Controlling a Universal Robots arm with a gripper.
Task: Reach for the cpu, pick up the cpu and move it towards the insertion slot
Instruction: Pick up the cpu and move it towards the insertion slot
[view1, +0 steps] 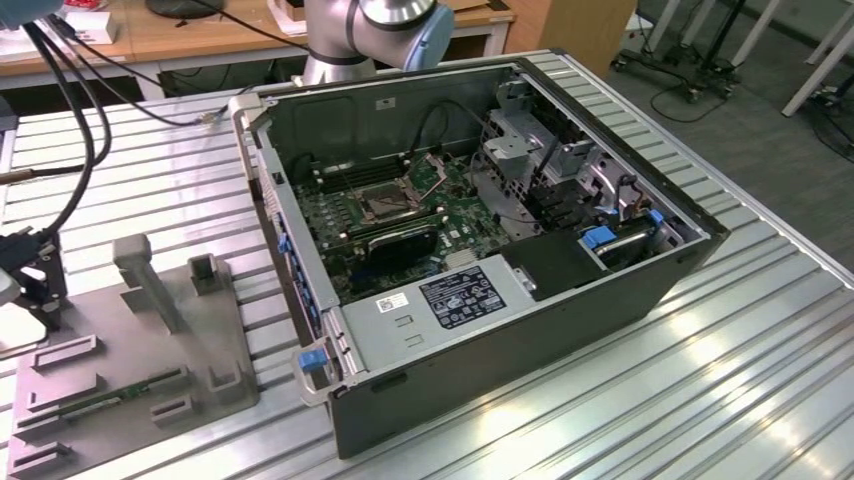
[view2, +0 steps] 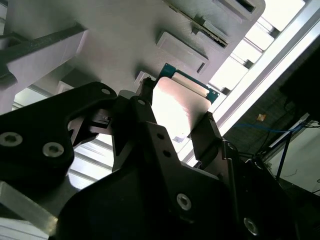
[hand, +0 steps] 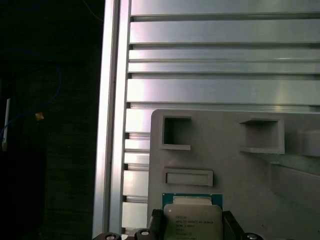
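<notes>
The cpu (view2: 177, 102) is a flat square chip with a pale metal face and a green edge. It sits between the two black fingers of my gripper (view2: 176, 107), which is shut on its sides, just above the grey fixture (view2: 115, 45). In the first wrist view the cpu (hand: 193, 217) is again flanked by the gripper (hand: 193, 226). In the exterior view the gripper (view1: 40, 295) hangs at the far left over the fixture (view1: 134, 370). The insertion slot (view1: 378, 207), a square socket with a metal frame, lies on the motherboard inside the open computer case (view1: 561, 300), far from the gripper.
The grey fixture carries raised blocks (view1: 144, 275) and a long green memory stick (view1: 100, 400). Everything stands on a ribbed aluminium table (view1: 694, 380), whose edge (hand: 112, 125) runs close by the fixture. Black cables (view1: 74, 120) hang above the gripper.
</notes>
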